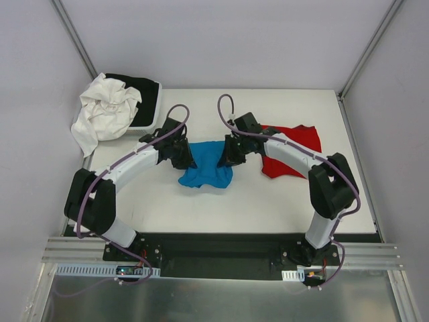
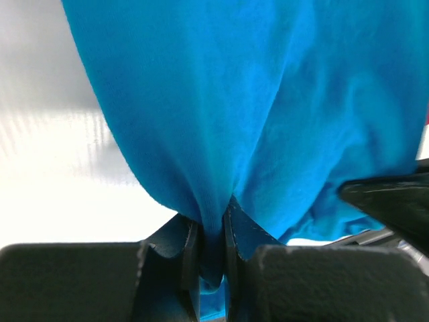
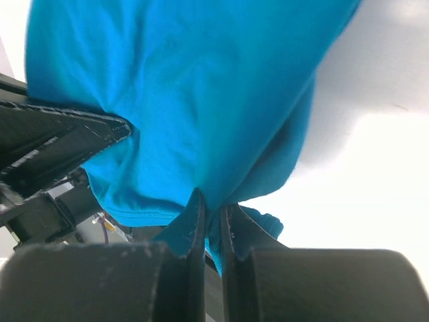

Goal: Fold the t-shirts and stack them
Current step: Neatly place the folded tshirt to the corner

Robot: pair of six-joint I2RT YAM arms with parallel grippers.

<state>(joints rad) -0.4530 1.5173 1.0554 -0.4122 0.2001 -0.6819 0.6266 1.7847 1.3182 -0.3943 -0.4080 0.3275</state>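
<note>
Jaws of both arms meet at the turquoise t-shirt (image 1: 204, 171) at mid-bench (image 1: 268, 201) in the overhead view, their tips hidden behind the wrists; the red t-shirt (image 1: 301, 137) lies just beside it, partly under the right arm (image 1: 288, 153). From the left wrist, the left jaws are clamped on a pinch of turquoise cloth that overflows the frame. From the right wrist, the right jaws likewise grip a fold, the shirt's edges cut off.

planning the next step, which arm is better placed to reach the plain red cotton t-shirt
Right, probably: the plain red cotton t-shirt lies nearer the right gripper, while the left gripper sits beyond the turquoise-blue cotton t-shirt.
</note>
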